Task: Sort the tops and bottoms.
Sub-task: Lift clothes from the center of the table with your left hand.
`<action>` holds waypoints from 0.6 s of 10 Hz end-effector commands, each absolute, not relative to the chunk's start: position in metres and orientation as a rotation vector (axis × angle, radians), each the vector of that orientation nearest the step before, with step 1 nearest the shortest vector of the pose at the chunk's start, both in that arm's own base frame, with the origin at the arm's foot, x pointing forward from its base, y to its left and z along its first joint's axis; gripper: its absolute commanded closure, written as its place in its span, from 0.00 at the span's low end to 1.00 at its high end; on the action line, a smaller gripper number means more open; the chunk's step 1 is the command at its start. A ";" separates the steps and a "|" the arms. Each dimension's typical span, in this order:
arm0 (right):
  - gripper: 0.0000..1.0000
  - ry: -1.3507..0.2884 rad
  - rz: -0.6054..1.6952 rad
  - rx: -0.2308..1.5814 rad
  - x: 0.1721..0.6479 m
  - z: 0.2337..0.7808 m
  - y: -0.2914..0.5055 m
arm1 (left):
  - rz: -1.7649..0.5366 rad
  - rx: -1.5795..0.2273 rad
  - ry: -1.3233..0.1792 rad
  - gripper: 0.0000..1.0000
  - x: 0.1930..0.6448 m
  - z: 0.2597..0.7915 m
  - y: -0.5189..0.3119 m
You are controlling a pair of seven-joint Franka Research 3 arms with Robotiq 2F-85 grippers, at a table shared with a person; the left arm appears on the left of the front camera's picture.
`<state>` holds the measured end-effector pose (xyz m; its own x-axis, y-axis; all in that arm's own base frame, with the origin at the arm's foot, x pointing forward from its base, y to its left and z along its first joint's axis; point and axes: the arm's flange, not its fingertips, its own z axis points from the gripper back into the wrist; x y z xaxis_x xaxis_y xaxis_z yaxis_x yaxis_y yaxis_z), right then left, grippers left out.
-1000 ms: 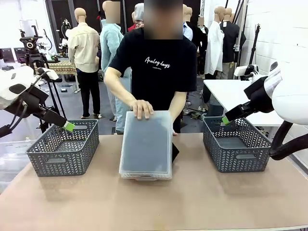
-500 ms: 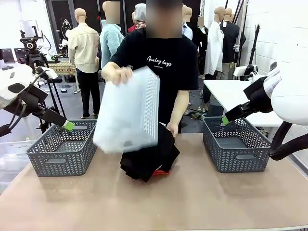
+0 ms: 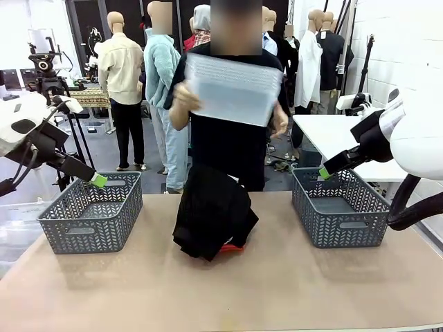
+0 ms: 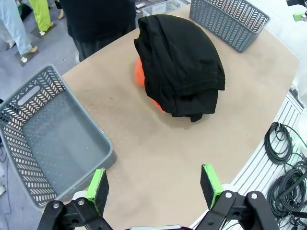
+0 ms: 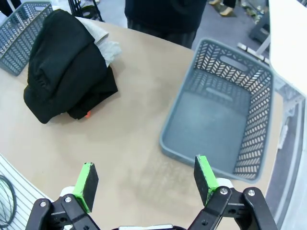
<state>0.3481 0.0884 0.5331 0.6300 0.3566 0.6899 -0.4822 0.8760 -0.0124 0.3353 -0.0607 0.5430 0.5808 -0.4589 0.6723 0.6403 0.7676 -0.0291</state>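
Observation:
A heap of clothes lies mid-table. The bottoms are the black garments [image 3: 211, 218] on top of it, seen too in the left wrist view [image 4: 180, 62] and the right wrist view [image 5: 64, 67]. Under them peek the tops: an orange-red one [image 4: 140, 76] [image 3: 233, 247] and a light grey one [image 5: 103, 43]. My left gripper [image 3: 99, 181] hangs open over the left basket's near rim, well left of the heap; its green pads [image 4: 98, 189] stand wide apart. My right gripper [image 3: 323, 173] is open above the right basket, pads [image 5: 204, 175] apart, nothing between them.
A grey basket [image 3: 86, 232] [image 4: 19, 163] stands at the table's left and another [image 3: 342, 228] [image 5: 256, 134] at its right. The person across the table holds a clear plastic bin [image 3: 232, 90] at chest height. Bare tabletop [image 3: 277, 290] lies in front of the heap.
The person lifted the upturned clear bin off the table and up to the chest, uncovering the heap of clothes. Neither arm has moved.

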 end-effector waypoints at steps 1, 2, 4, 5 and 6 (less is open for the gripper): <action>0.00 -0.746 0.489 0.186 0.349 0.532 0.088 | -0.652 -0.288 -0.695 0.00 0.334 0.543 -0.059; 0.00 -0.746 0.489 0.186 0.349 0.532 0.088 | -0.652 -0.288 -0.695 0.00 0.334 0.543 -0.059; 0.00 -0.746 0.489 0.186 0.349 0.532 0.088 | -0.652 -0.288 -0.695 0.00 0.334 0.543 -0.059; 0.00 -0.746 0.489 0.186 0.349 0.532 0.088 | -0.652 -0.288 -0.695 0.00 0.334 0.543 -0.059; 0.00 -0.746 0.489 0.186 0.349 0.532 0.088 | -0.652 -0.288 -0.695 0.00 0.334 0.543 -0.059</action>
